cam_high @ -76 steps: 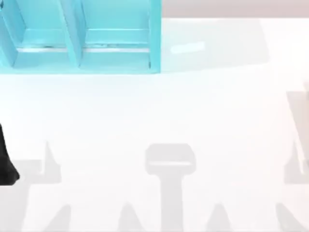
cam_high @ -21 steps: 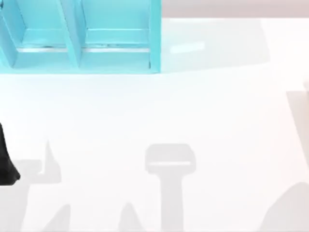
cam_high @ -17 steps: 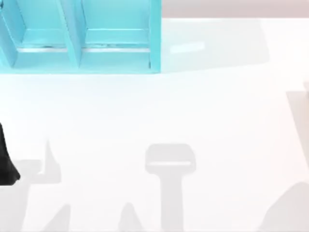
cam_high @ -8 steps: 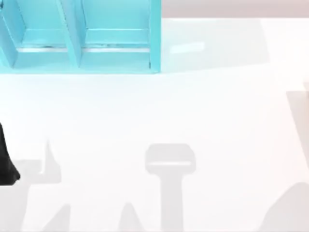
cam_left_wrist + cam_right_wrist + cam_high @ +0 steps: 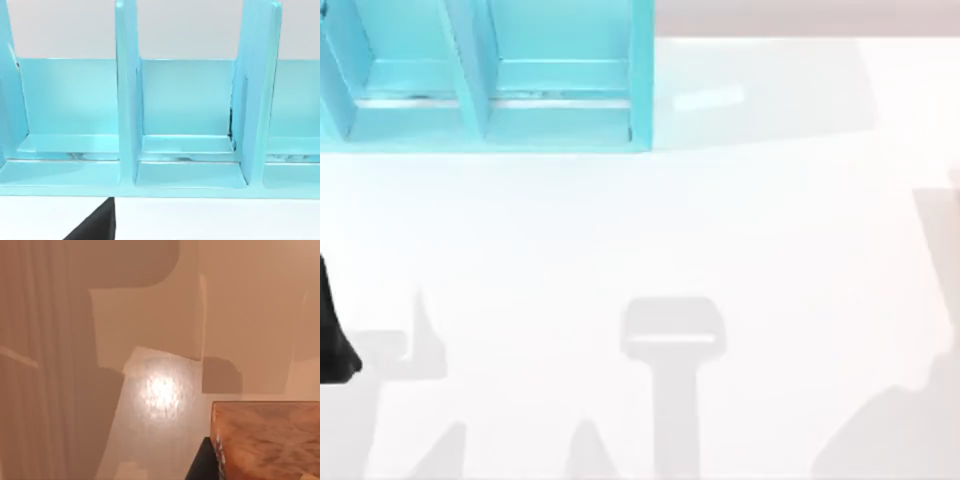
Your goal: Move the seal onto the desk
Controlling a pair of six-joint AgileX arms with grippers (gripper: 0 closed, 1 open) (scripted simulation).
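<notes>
At the far left of the white bench (image 5: 720,230) stands a light blue shelf unit (image 5: 485,110), its upright dividers splitting it into open compartments that face the near side. From the left wrist view the same shelf unit (image 5: 187,175) fills most of the sight, with three compartments side by side and a strip of white bench in front of its lower lip.

The left arm (image 5: 334,335) sits parked at the bench's left edge, a black shape well apart from the shelf. A black wedge of the left hand (image 5: 97,226) pokes in low over the bench just in front of the shelf; whether that hand is wide or narrow I cannot tell.

Grey shadows lie across the near half of the bench: a paddle-shaped one (image 5: 672,335) in the middle and a broad slanting one (image 5: 890,440) at the near right corner.

Close to the right wrist camera is the seal (image 5: 267,440), an amber-orange block with a mottled face, above a smooth surface bearing a bright glint. A black sliver of the right hand (image 5: 202,466) lies right against the seal's side. Whether that hand grips the seal, and whether the seal touches the surface below, I cannot tell.
</notes>
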